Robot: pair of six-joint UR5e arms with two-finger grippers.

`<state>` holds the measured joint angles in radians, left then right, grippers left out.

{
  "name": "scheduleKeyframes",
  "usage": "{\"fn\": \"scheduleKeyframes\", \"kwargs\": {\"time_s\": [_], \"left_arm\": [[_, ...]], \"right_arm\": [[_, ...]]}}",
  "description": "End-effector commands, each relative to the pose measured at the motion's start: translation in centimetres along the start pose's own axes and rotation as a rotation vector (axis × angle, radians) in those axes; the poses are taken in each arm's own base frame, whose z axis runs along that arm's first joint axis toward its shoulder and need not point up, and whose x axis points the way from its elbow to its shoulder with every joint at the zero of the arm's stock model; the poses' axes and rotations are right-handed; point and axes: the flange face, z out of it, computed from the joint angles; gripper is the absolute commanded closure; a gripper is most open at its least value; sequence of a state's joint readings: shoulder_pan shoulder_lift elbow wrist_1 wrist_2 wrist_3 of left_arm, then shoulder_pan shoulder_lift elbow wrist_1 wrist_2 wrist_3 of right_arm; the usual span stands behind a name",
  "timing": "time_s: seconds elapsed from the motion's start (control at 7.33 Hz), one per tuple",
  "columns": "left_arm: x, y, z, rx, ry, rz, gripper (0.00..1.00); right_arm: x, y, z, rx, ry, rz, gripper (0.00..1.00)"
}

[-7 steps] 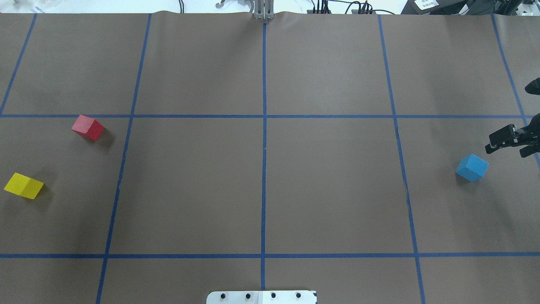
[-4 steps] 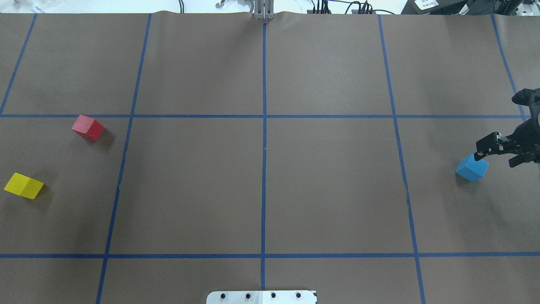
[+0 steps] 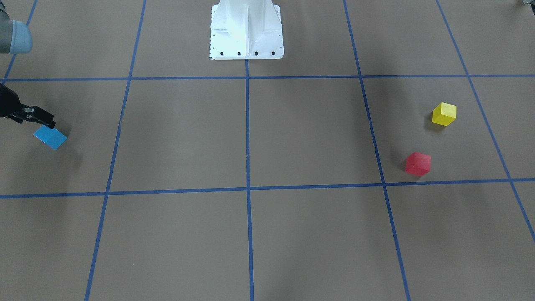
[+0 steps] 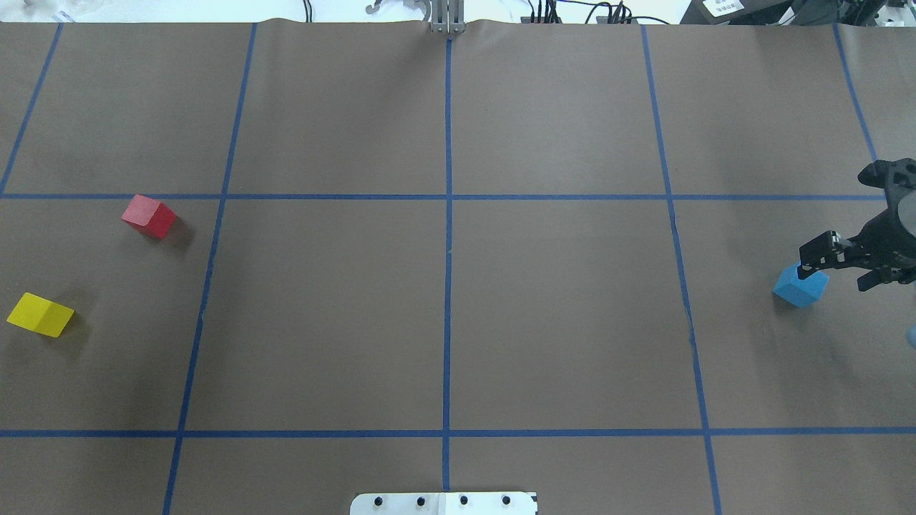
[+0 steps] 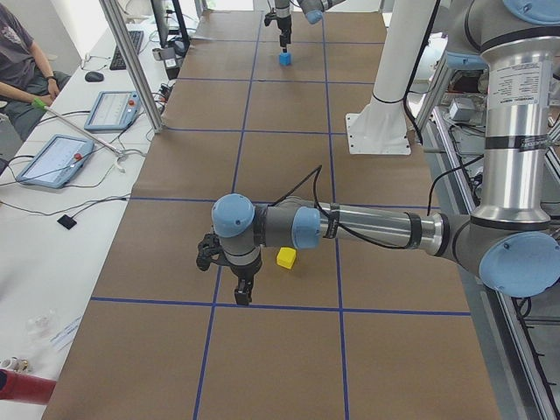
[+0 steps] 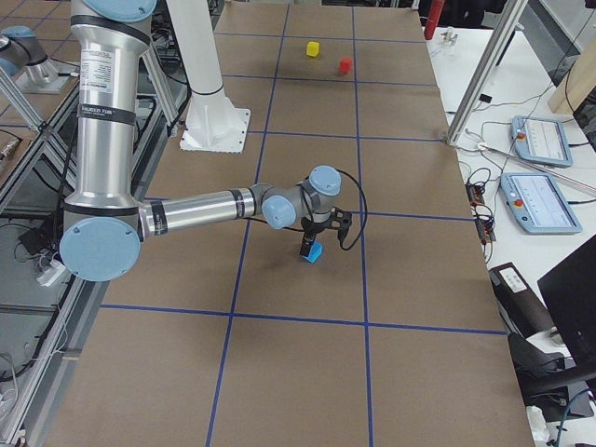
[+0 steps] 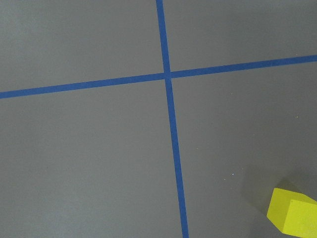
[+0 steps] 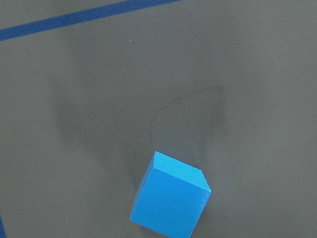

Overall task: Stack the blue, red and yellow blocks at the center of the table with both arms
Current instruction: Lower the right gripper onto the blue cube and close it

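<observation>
At the far left of the table (image 4: 322, 322), the yellow block (image 4: 41, 315) sits alone on the brown paper. The left gripper (image 5: 242, 293) shows only in the left side view, hanging above the table near that block. From that view I cannot tell whether its jaws are apart or together, and its wrist camera shows no fingers, only the block's corner and a crossing of blue tape.

Just to the right and farther from the robot, the red block (image 4: 149, 216) lies apart from the yellow one, untouched. The centre squares hold none of the blocks.

Far to the right, the blue block (image 4: 800, 286) rests on the paper, turned cornerwise to the grid. The right gripper (image 4: 834, 277) hovers over it with jaws spread wide and nothing held. One fingertip (image 4: 806, 270) overlaps the block's upper far corner; whether it touches I cannot tell.
</observation>
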<state>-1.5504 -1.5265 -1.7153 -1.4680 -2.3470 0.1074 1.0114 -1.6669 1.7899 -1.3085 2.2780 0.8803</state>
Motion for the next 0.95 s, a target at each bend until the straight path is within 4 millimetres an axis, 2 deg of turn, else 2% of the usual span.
{"fn": "scheduleKeyframes", "kwargs": {"time_s": [0.0,0.14,0.27,0.55,0.68,0.82], "left_arm": [[0.0,0.0,0.0,0.001,0.0,0.0,0.0],[0.0,0.0,0.0,0.001,0.0,0.0,0.0],[0.0,0.0,0.0,0.001,0.0,0.0,0.0],[0.0,0.0,0.0,0.0,0.0,-0.001,0.0],[0.0,0.1,0.0,0.0,0.0,-0.001,0.0],[0.0,0.1,0.0,0.0,0.0,-0.001,0.0]], "right_arm": [[-0.3,0.0,1.7,0.032,0.0,0.024,0.01],[-0.6,0.1,3.9,0.08,-0.028,0.061,0.02],[-1.2,0.6,5.0,0.079,-0.054,0.118,0.02],[-0.7,0.6,5.5,0.075,-0.044,0.138,0.02],[-0.2,0.3,6.2,0.076,-0.029,0.143,0.06],[-0.2,0.2,6.2,0.08,-0.026,0.146,0.19]]}}
